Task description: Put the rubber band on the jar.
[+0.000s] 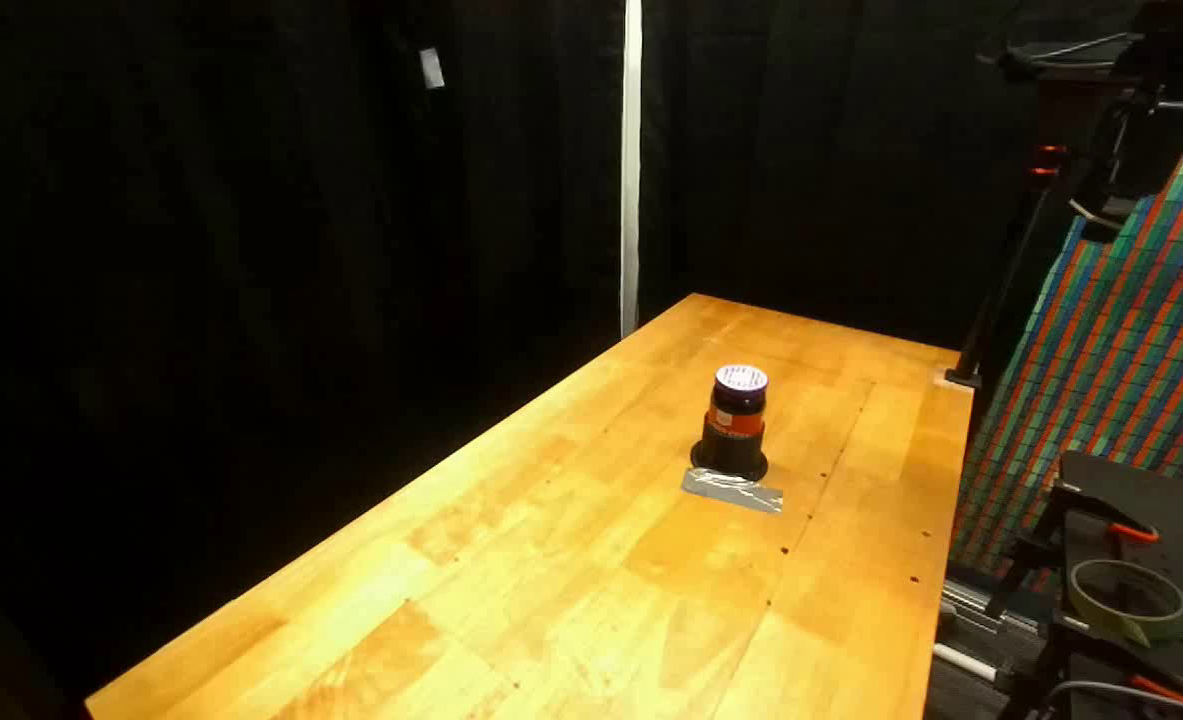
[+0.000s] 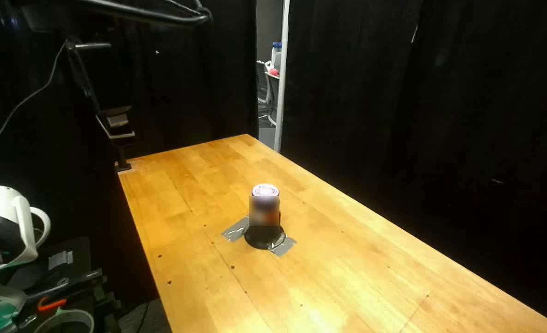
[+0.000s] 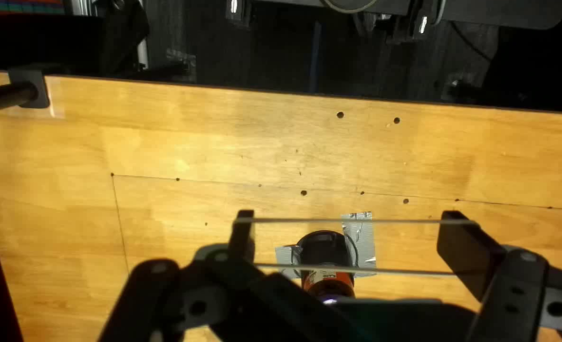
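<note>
The jar (image 1: 736,422) stands upright in a black flanged base (image 1: 729,458) on the wooden table; the jar (image 2: 265,213) and the base (image 2: 264,235) show in both exterior views. It is dark with an orange-red band and a pale top. In the wrist view, my gripper (image 3: 352,222) is open wide. The pale rubber band (image 3: 406,221) is stretched around both fingers, with two strands crossing the gap. The jar (image 3: 328,283) shows between and beyond the fingers, its top partly hidden by the gripper. The gripper is in view in both exterior views.
Grey tape strips (image 1: 733,490) hold the base to the table (image 1: 551,560). A black pole is clamped (image 1: 963,378) at a far table corner. A dark side shelf with a tape roll (image 1: 1129,600) stands beyond the table edge. Black curtains (image 1: 301,250) hang behind.
</note>
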Robot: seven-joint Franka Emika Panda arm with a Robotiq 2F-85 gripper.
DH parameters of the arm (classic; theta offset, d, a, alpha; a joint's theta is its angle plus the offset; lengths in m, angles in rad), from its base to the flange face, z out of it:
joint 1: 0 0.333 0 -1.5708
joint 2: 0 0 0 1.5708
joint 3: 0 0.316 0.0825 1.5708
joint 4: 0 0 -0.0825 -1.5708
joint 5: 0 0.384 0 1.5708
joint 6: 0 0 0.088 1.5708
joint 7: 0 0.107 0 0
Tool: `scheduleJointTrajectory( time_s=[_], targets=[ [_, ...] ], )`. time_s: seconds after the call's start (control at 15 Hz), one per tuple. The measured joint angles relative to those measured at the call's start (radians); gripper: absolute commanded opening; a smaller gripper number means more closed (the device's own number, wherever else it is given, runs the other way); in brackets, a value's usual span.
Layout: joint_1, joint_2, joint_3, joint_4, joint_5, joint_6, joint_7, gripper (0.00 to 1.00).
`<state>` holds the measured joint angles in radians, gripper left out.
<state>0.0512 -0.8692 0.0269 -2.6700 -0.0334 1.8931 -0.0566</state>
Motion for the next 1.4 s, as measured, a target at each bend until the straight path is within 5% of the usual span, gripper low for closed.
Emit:
scheduleJointTrajectory(
  time_s=[0.8,1.4],
  targets=[
    [0.002,0.019,0.012,0.022,-0.002,0.000,0.000,1.00],
    [0.055,0.498,0.102,0.390,-0.008,-0.098,-0.011,1.00]
  ],
)
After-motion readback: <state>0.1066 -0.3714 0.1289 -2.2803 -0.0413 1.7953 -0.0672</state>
